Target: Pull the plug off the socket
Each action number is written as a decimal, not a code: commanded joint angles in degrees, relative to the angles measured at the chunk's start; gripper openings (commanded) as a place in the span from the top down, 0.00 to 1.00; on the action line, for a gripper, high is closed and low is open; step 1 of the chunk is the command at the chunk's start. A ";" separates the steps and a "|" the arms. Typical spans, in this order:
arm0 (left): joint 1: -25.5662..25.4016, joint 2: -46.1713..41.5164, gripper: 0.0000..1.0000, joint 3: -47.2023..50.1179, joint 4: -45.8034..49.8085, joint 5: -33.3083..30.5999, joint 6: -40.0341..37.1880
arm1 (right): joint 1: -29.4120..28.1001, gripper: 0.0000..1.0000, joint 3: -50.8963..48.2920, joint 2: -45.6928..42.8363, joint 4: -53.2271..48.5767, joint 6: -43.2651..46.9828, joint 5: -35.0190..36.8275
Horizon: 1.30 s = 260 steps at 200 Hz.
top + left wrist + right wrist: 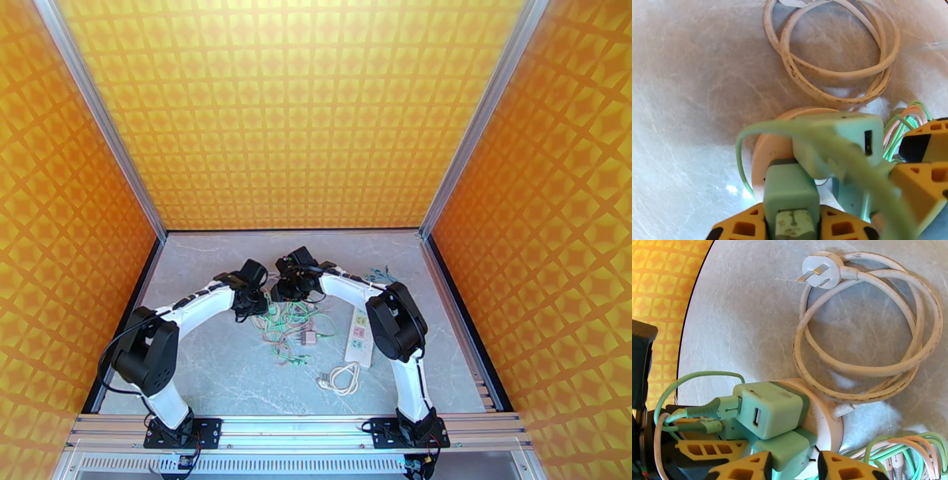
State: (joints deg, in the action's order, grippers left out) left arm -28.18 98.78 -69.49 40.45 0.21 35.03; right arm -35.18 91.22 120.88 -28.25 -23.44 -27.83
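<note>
The long white rectangular plastic socket strip (359,335) is lying flat, right of the middle of the pale grey marbled tabletop (213,371), with its grubby white cord (853,273) coiling at its near end. The mint-green cube-shaped plastic plug (786,455) is looking light, hard and smooth-sided, so I am judging it prone to slipping under a loose pinch. Its flat opposite faces, close to the socket, are offering the best hold, never the limp green leads (711,410). The socket itself is seeming light enough to be lifting along unless braced.

The right gripper (792,471) is open beside that plug, and the left gripper (792,227) is pinching a neighbouring mint-green plug (790,189). A white rounded body (825,421) is sitting right behind both plugs; whether that is the socket's end I cannot tell.

Left of the socket, a tangle of thin green and pink cables (288,324) is sprawling. Orange patterned walls (300,118) are closing in on three sides of the socket.
</note>
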 commanded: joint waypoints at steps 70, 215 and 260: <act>-5.36 0.60 0.98 -6.78 3.65 -5.01 -2.36 | -0.51 0.65 -3.33 5.32 -9.02 2.10 7.26; 0.11 -6.13 0.99 -1.19 -3.23 4.26 3.15 | -0.54 0.65 -3.15 5.39 -9.08 2.09 7.45; -0.84 -3.57 0.99 -3.93 0.40 2.15 0.37 | -0.50 0.65 -3.39 5.35 -9.02 2.17 7.30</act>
State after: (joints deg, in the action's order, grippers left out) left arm -28.16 97.69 -69.69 42.65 -0.16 36.36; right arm -35.29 91.24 120.79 -28.73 -23.05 -28.10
